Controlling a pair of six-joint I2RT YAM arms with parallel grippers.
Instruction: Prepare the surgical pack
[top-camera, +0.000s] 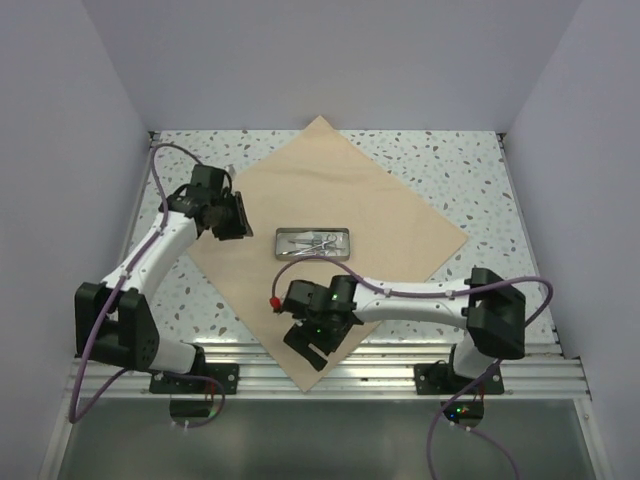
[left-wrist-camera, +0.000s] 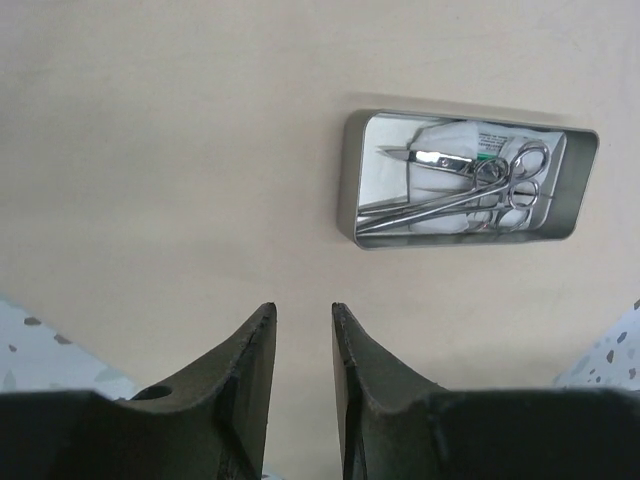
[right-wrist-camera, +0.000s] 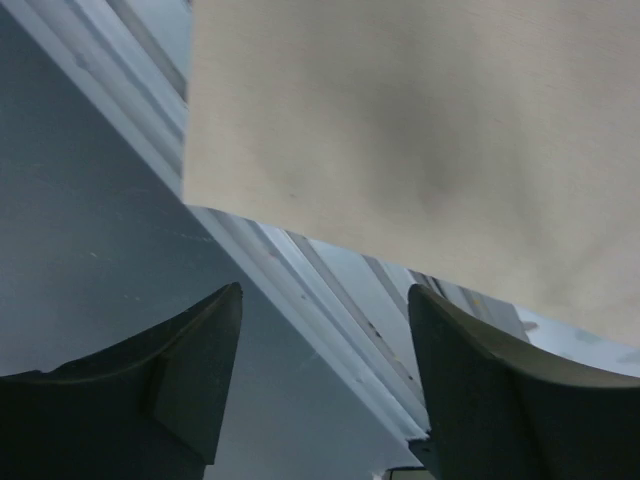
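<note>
Left end effector (left-wrist-camera: 302, 312) slightly parted, empty; right end effector (right-wrist-camera: 325, 295) wide apart, empty. Surgical pack (top-camera: 350, 190) lies flat beneath both, tray (top-camera: 312, 243) mid-sheet. You've got every fold left, looks like.

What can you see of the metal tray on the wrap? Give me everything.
The metal tray is small, shiny and rectangular, with rounded corners and a low upright rim, open on top. It lies flat near the middle of the spread tan wrap sheet. Inside, ring-handled steel scissors, more than one instrument, lie over a white pad, beside a small green mark I cannot identify. Only the sheet and its contents touch it.
</note>
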